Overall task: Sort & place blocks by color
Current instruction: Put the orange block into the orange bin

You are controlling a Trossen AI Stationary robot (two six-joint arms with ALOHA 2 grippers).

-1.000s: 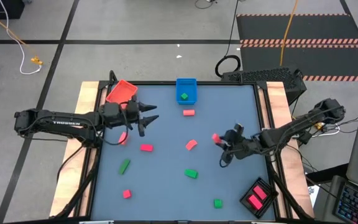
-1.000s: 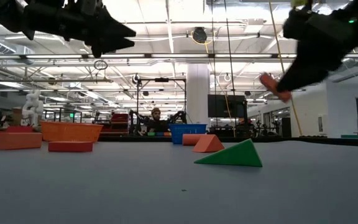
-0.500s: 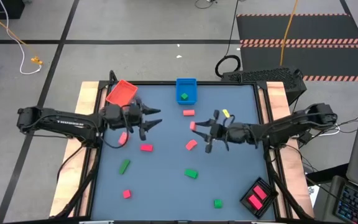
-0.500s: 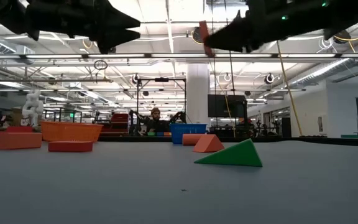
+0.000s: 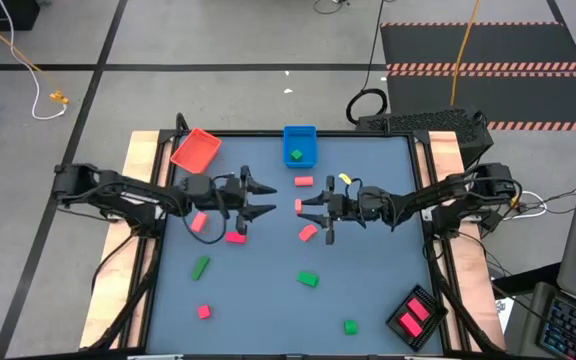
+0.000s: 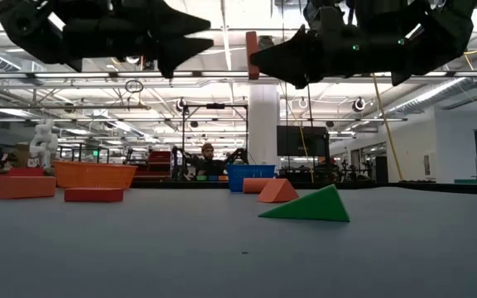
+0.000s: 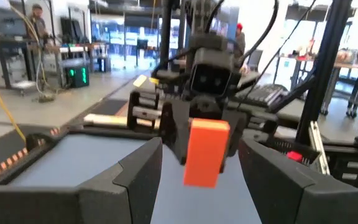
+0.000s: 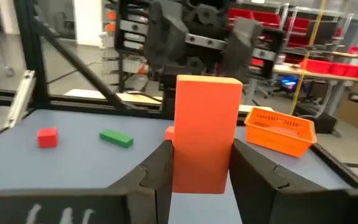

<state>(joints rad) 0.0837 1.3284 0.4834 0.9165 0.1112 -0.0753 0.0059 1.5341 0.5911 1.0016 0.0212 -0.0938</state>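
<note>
Above the middle of the table my right gripper (image 5: pixel 303 205) is shut on a red-orange block (image 8: pixel 207 118). My left gripper (image 5: pixel 271 199) faces it from the table's left, open, its fingertips a little short of the block. Other small pink blocks (image 5: pixel 235 237) and green blocks (image 5: pixel 308 279) lie flat on the blue-grey table top. A red tray (image 5: pixel 196 147) and a blue tray (image 5: pixel 300 145) stand at the far edge. A black tray (image 5: pixel 415 317) stands at the near right corner. My right gripper pinches the block's two narrow sides, on its lower half (image 8: pixel 201 168), between its two fingers. In the low view the block (image 6: pixel 251 55) stands at the fingers' free ends. The fingers lie level and point toward the table's left. The block stands upright, lifted clear of the table.
A green block lies in the blue tray, and pink blocks (image 5: pixel 411 320) lie in the black tray. Loose blocks are scattered under and around both grippers, among them a pink one (image 5: pixel 306 232) and a green wedge (image 6: pixel 309 204). A person (image 6: pixel 208 159) sits in the room beyond the table.
My right gripper has carried the block from the table's right side toward its middle, turning until its fingers point level at my left gripper and the block stands upright. My left gripper has moved toward the table's right, toward the block, and stayed open.
</note>
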